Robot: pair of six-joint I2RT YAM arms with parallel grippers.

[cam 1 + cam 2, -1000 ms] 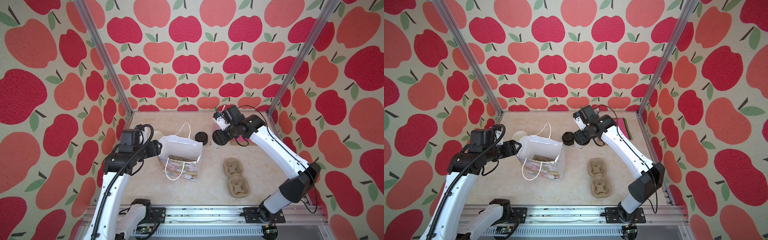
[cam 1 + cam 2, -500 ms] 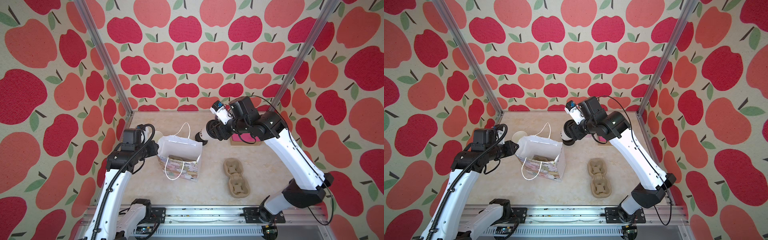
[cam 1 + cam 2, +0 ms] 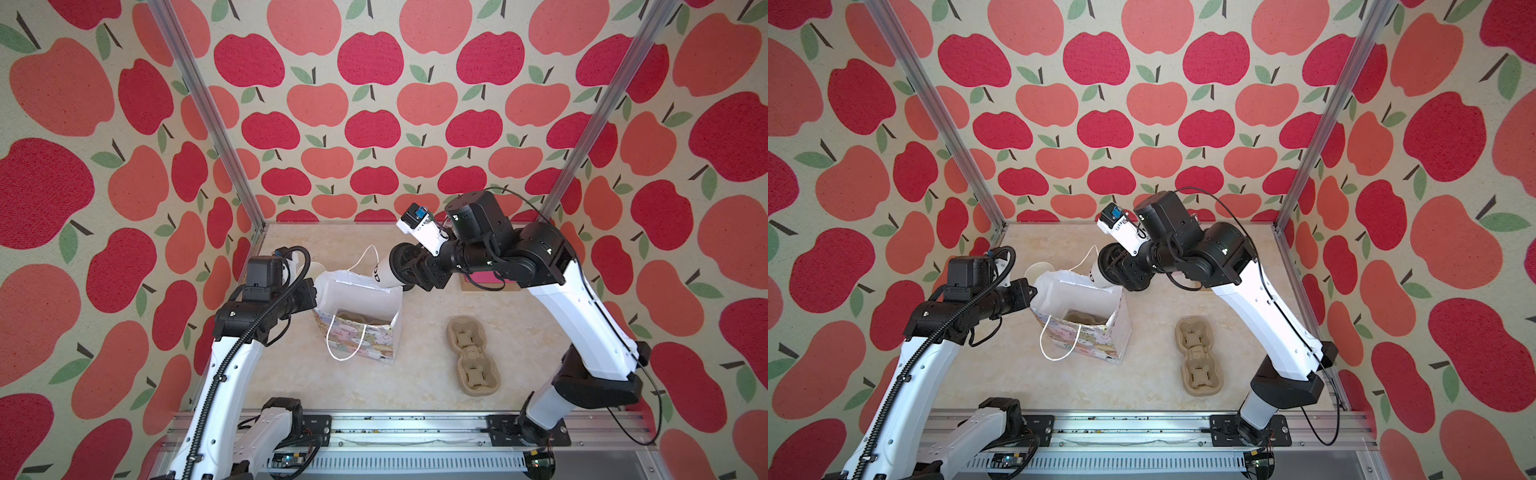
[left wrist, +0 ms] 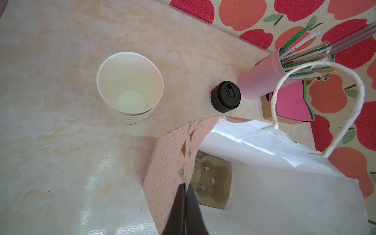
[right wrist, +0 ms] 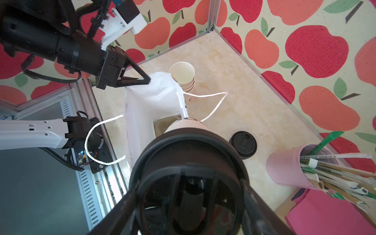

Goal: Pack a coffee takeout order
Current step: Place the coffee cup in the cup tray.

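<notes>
Right tool (image 3: 409, 266) (clamped) hides most of the tilted cup (image 3: 383, 275).

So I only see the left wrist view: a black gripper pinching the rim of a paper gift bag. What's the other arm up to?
Observer: The right gripper holds a white paper cup around its black plastic lid, tipped sideways, base toward the open top of the paper gift bag.
Operator: And that brown tray inside the bag, is it the only one?
Observer: No. A second brown pulp cup carrier lies on the table, beside the bag on the right arm's side.
</notes>
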